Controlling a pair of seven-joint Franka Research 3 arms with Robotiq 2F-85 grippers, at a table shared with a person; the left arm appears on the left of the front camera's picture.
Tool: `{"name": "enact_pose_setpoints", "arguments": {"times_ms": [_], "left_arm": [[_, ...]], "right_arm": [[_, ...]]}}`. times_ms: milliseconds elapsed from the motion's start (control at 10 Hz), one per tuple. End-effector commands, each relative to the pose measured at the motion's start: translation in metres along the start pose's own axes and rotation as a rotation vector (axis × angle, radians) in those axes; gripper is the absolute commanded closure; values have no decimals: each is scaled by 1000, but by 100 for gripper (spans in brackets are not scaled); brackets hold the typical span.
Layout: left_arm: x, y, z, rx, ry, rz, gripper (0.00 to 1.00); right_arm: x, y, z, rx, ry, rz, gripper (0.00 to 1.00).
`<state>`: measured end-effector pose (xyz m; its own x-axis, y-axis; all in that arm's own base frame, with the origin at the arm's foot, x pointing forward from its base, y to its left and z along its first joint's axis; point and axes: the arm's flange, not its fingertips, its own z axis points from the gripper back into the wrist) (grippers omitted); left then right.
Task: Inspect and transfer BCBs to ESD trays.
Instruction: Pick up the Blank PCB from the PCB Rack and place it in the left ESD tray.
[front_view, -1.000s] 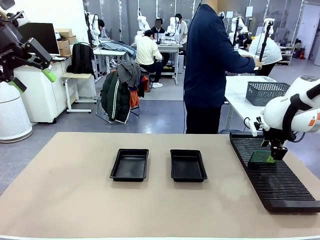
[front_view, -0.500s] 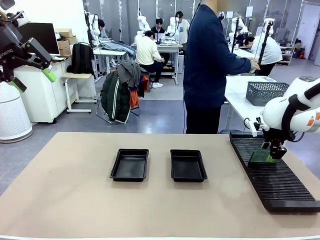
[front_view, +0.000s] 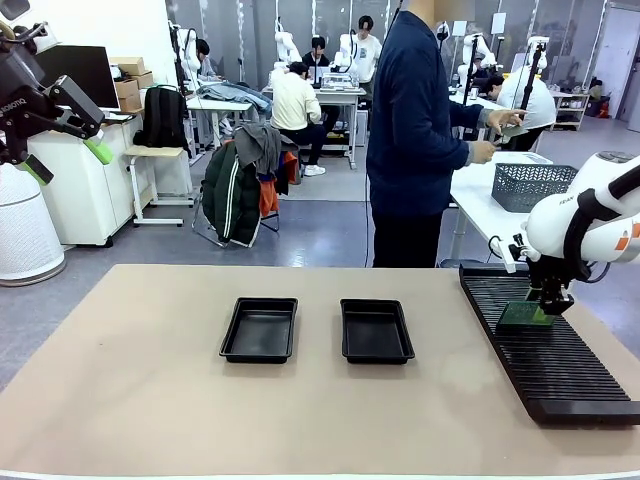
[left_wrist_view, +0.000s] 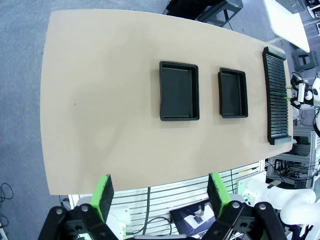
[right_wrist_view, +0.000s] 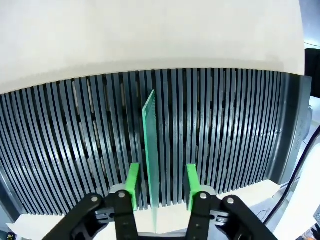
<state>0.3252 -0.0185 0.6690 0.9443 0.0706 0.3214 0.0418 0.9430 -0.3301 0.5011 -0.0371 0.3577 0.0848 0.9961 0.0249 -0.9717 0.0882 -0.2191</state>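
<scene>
The right gripper (right_wrist_view: 162, 172) was down near the middle of the black slotted rack (front_view: 560, 370) on the table's (front_view: 130, 400) right side. Its fingers straddled a green BCB (right_wrist_view: 150, 145) that stood on edge in one slot. From the wrist, a narrow gap seemed to remain between each green pad and the board, so the fingers were not clenched on it. The left gripper (left_wrist_view: 160, 195) hung high over the left side, fingers spread wide and released. The left ESD tray (front_view: 259, 329) and the right ESD tray (front_view: 376, 330) lay side by side near the table's middle, well apart from the rack.
</scene>
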Motion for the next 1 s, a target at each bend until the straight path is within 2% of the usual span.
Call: {"name": "enact_pose_setpoints", "arguments": {"times_ms": [0, 100, 200, 300, 400, 500, 600, 700, 800, 900], "left_arm": [[1, 2, -1, -11, -5, -13, 0], [1, 2, -1, -11, -5, -13, 0], [1, 2, -1, -11, -5, -13, 0], [1, 2, -1, -11, -5, -13, 0], [1, 2, -1, -11, -5, -13, 0], [1, 2, -1, -11, -5, -13, 0], [1, 2, -1, -11, -5, -13, 0], [1, 2, -1, -11, -5, -13, 0], [1, 2, -1, -11, -5, -13, 0], [1, 2, -1, -11, -5, -13, 0]], "right_arm": [[-2, -6, -3, 24, 8, 28, 70], [-3, -6, -4, 27, 8, 26, 63], [-3, -6, -4, 29, 11, 24, 79], [-4, -6, -3, 30, 8, 20, 72], [-5, -6, -3, 31, 9, 20, 89], [-5, -6, -4, 32, 12, 20, 81], [-5, -6, -3, 31, 12, 19, 98], [-5, -6, -2, 33, 13, 21, 91], [-4, -6, -2, 36, 13, 24, 100], [-4, -6, -2, 39, 13, 24, 100]]}}
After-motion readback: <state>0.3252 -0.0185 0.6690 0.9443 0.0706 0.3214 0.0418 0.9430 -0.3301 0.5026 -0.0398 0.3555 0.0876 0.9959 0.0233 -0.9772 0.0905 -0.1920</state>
